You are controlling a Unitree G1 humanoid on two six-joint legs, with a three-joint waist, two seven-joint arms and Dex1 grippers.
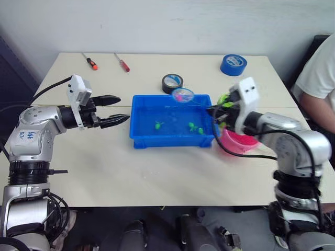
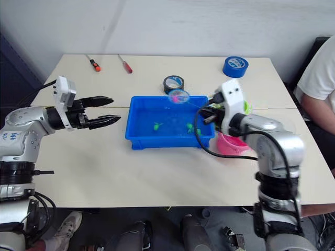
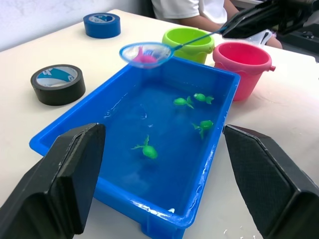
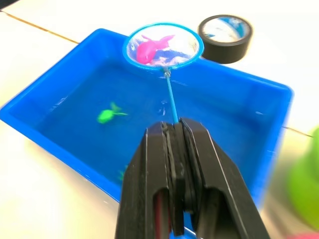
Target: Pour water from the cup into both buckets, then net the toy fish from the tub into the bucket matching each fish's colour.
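**Pink fish lifted in the net over the far rim of the tub**

The right gripper (image 4: pixel 175 130) has its two black fingers pressed together on the thin handle of the net (image 4: pixel 163 46), holding it out over the blue tub (image 1: pixel 137 137). The hoop, with its light blue rim, hangs above the tub's far edge, near the black tape roll (image 1: pixel 172 82), and a pink toy fish (image 4: pixel 149 47) lies inside the mesh, clear of the water.

Four green toy fish (image 3: pixel 146 149) sit in the shallow water of the tub: one toward the left gripper's side, three gathered closer to the buckets.

The lime green bucket (image 3: pixel 192 42) and the pink bucket (image 3: pixel 242 67) stand side by side just beyond the tub's right end, the green one farther back, the pink one nearer the table's front edge; both are partly hidden by the right arm in the head views.

The left gripper (image 1: pixel 114 110) hovers off the tub's left end, apart from it, fingers spread wide and holding nothing.

A blue tape roll (image 1: pixel 233 64) rests near the table's far right, and two screwdrivers (image 1: pixel 90 62) lie at the far left. A person in a white shirt (image 1: pixel 320 73) sits at the right edge
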